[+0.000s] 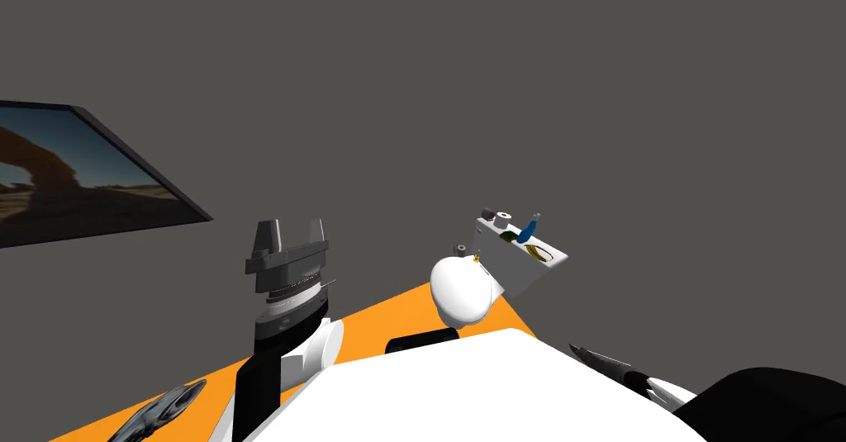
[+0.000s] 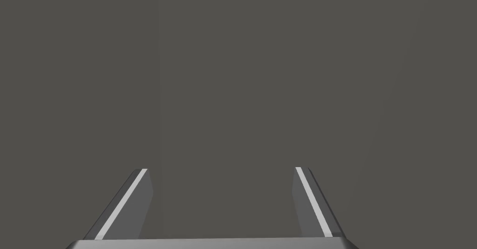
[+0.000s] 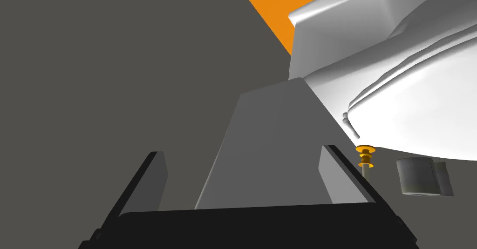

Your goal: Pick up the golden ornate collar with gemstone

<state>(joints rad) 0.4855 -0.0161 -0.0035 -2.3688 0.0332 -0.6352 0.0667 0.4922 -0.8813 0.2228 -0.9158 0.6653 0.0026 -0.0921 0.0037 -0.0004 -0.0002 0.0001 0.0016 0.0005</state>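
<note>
Right gripper (image 3: pixel 242 151): fingers wide apart, nothing held. A flat pale grey panel (image 3: pixel 265 139) stands just ahead between them, with a white toilet (image 3: pixel 419 88) beside it. A small gold fitting (image 3: pixel 365 154) and a short grey cylinder (image 3: pixel 421 176) sit next to the bowl's edge, orange floor (image 3: pixel 289 9) beyond.

Left gripper (image 1: pixel 290 226): raised in front of the grey wall (image 1: pixel 496 90), fingers also wide apart, empty, well apart from the collar.

Golden collar (image 1: pixel 539 253) lies flat on top of a white box (image 1: pixel 516 276) beside the toilet. It is at the end corner of the box top farthest from the toilet. On the same top, a blue bottle (image 1: pixel 529 229) stands just beside the collar, then a dark green item (image 1: pixel 507 236). A white roll (image 1: pixel 502 222) and a grey roll (image 1: pixel 488 213) are at the opposite end.

Framed landscape picture (image 1: pixel 74 173) hangs on the wall, off to the left.
</note>
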